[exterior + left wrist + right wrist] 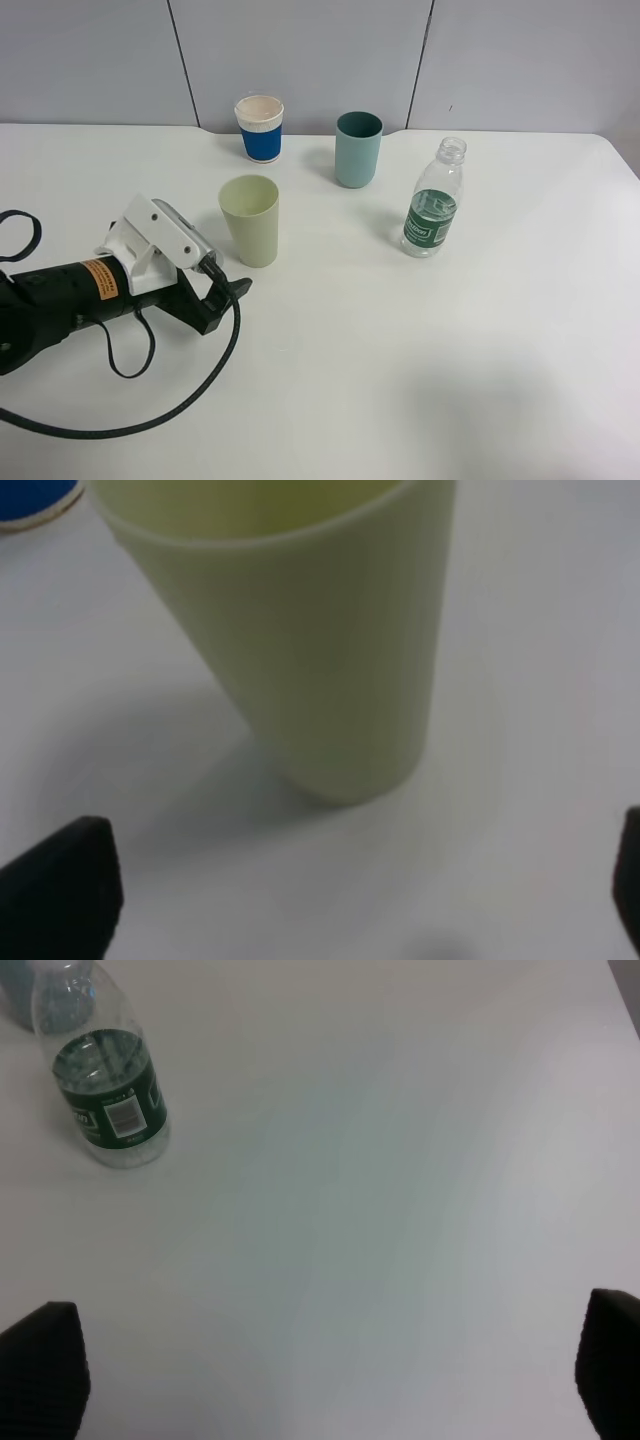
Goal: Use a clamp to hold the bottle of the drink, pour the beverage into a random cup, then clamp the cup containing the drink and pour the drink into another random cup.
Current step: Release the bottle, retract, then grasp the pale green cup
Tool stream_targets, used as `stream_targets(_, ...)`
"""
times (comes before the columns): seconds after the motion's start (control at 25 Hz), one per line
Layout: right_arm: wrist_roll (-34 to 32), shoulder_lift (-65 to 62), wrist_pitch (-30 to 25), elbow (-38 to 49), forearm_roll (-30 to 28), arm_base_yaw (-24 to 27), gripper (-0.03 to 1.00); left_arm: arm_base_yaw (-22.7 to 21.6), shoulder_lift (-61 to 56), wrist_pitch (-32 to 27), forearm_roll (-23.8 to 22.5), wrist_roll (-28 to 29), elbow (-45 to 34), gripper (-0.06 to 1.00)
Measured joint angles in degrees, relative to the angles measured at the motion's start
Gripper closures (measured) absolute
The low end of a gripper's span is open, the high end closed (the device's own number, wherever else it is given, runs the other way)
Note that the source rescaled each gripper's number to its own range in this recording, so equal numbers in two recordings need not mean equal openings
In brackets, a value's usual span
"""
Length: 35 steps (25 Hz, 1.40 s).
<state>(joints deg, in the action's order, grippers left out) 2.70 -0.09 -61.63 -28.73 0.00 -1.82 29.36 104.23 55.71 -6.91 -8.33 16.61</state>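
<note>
1. My left clamp (345, 905): jaws spread to their widest, gripping nothing; lower left of the high view, low over the table (450, 380).
2. Yellow-green cup (250, 220): upright, just beyond those jaws, untouched.
3. My right clamp (325, 1375): jaws wide, empty; bottle (433, 200) well beyond them.
4. Bottle: upright, uncapped, right of centre.
5. Teal cup (358, 150), blue-banded cup (260, 128): upper centre, apart.
</note>
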Motion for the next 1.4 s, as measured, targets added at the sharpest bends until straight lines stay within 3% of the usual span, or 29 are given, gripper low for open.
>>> stream_targets(0.44, 0.0, 0.0, 0.0, 0.0, 0.0, 0.0, 0.03, 0.0, 5.3, 1.5, -2.4, 6.2, 8.2, -0.06)
stream_targets(0.84, 0.0, 0.0, 0.0, 0.0, 0.0, 0.0, 0.03, 0.0, 9.6, 3.3, -4.5, 7.1, 13.5, -0.06)
stream_targets(1.2, 0.0, 0.0, 0.0, 0.0, 0.0, 0.0, 0.03, 0.0, 13.4, 11.9, -4.8, 7.1, 13.9, -0.06)
stream_targets(1.4, 0.0, 0.0, 0.0, 0.0, 0.0, 0.0, 0.03, 0.0, 15.5, 13.1, -4.9, 7.1, 13.9, -0.06)
